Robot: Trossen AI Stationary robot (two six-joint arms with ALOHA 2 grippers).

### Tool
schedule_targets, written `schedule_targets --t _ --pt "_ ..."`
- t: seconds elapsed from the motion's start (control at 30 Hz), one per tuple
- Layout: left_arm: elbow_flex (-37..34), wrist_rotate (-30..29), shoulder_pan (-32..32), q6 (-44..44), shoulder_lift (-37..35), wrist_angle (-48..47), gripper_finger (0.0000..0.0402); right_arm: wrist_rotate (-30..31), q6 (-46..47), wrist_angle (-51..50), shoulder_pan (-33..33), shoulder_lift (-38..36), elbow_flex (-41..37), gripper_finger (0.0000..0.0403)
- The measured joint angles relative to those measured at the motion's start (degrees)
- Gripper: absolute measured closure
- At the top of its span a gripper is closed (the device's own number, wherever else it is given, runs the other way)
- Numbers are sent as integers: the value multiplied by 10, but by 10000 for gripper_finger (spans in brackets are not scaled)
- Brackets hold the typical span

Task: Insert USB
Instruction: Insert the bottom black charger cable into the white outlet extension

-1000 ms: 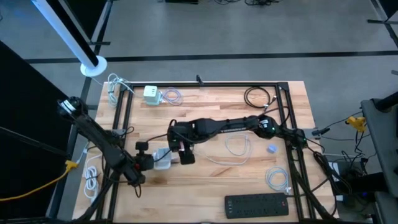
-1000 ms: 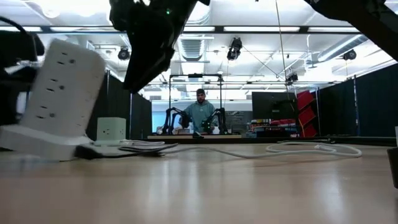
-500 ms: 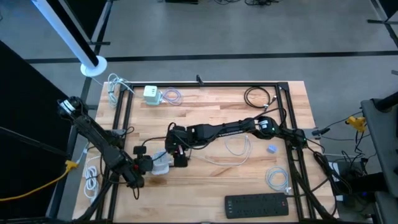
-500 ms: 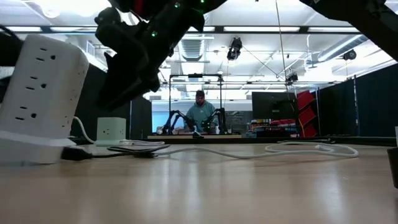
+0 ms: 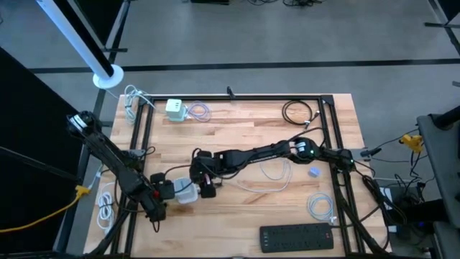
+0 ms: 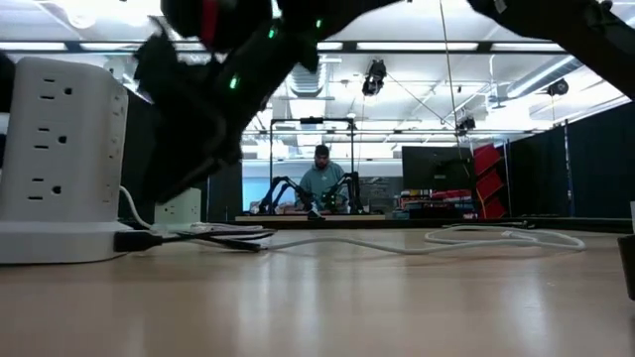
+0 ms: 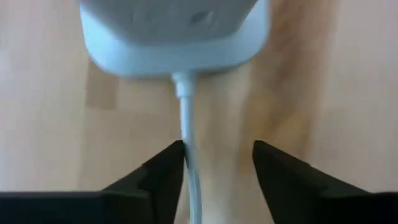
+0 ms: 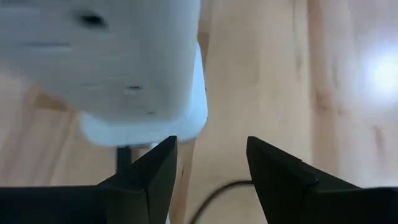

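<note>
Power tower point(image 6: 62, 159) stands upright in low view; both wrists show jaws apart.

Object: a white power tower point(image 6: 62, 159), with rows of outlets on its faces
Pose: stood upright on its wider base
Place: set on the wooden table point(image 5: 244, 137), toward its front-left corner
Cord: a white cable point(image 7: 189, 143) is attached at the base

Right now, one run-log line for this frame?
left end effector: open, at power tower cord side | right end effector: open, beside tower | tower: upright | USB: inserted
</note>
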Motion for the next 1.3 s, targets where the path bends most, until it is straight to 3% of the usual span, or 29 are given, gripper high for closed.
schedule_targets --t 0.23,0.47,0.63,0.83,1.07,1.2,1.3 --pt "77 2 -4 -47 0 -91 179 -1 60 89 12 26 0 272" --pt "160 -4 -4 -63 -1 -317 198 -34 56 85 57 28 0 296" --pt "208 -81 -4 -75 -2 -437 226 -48 69 63 74 21 0 304" --pt "228 -188 -3 -91 -12 -439 260 -39 56 -59 75 -26 0 295" --pt "228 -225 -4 -131 -18 -423 297 -30 32 -240 68 -72 -7 288" --pt "228 -237 -4 -138 -19 -408 313 -31 9 -287 90 -71 -45 339" --pt "228 -238 -6 -157 -18 -402 324 -35 47 -299 112 -71 -65 392"
